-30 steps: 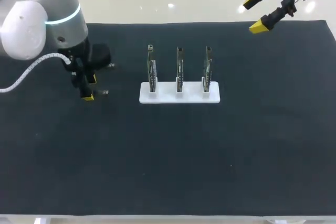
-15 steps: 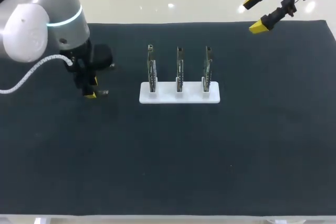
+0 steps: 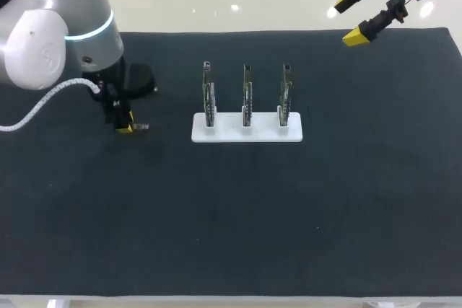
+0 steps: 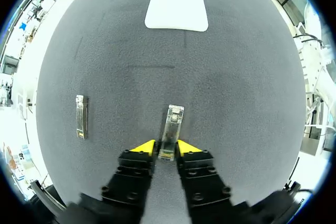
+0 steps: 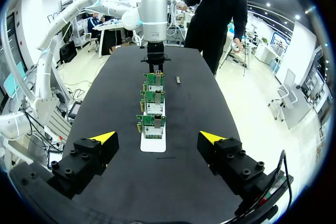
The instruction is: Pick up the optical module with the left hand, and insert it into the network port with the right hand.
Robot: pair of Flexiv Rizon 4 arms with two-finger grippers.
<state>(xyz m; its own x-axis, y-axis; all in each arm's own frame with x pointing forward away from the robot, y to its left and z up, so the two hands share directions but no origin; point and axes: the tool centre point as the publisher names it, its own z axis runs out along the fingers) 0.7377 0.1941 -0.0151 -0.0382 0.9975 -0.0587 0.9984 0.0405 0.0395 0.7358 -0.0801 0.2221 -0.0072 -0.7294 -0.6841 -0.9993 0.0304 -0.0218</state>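
A small metal optical module (image 4: 170, 129) lies flat on the black mat, its near end between the yellow tips of my left gripper (image 4: 167, 148). Both tips are closing in on its sides, but the gripper is not yet shut on it. From above, the left gripper (image 3: 124, 125) sits low over the mat left of the white stand (image 3: 245, 131), with the module (image 3: 140, 126) poking out toward the stand. The stand carries three upright green port boards (image 3: 246, 91). My right gripper (image 3: 349, 19) hangs open, high over the far right corner, with nothing between its fingers (image 5: 157, 139).
A second optical module (image 4: 80, 117) lies on the mat beside the left gripper, apart from it; it also shows behind the left arm (image 3: 154, 90). The black mat (image 3: 289, 214) covers the whole table.
The left gripper's fingers are drawing together around the module's end, and the left arm has shifted slightly. The right arm has not moved.
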